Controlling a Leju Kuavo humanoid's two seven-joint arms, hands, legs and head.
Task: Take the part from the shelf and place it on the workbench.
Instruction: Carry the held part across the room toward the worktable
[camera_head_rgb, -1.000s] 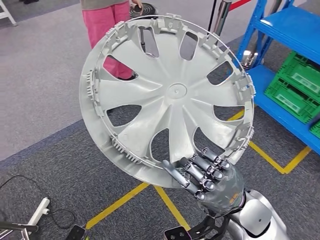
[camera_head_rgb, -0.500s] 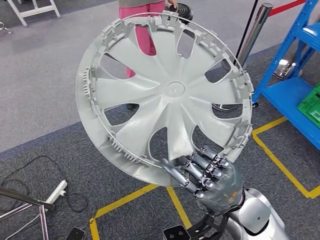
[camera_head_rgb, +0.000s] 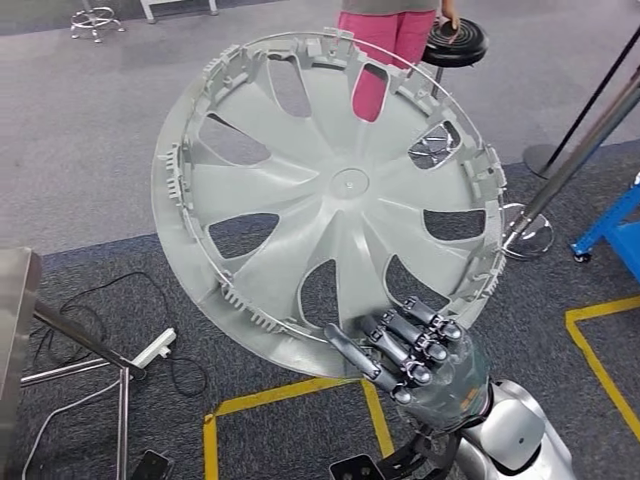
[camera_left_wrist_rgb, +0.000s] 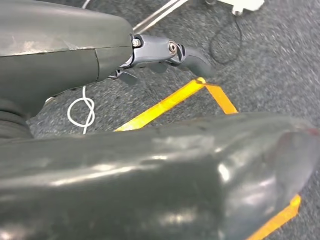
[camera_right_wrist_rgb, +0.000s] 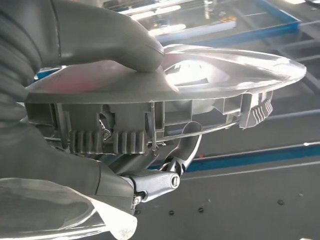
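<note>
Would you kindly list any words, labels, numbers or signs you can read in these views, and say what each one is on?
None can be read.
Right hand: a small orange mark on its back, too blurred to read.
Hubcap: no lettering visible.

A grey carpeted floor was seen, darker near the robot. Yellow tape lines were laid on it. A white power strip with black cables lay on the carpet. A round stanchion base and a blue shelf foot stood there.
</note>
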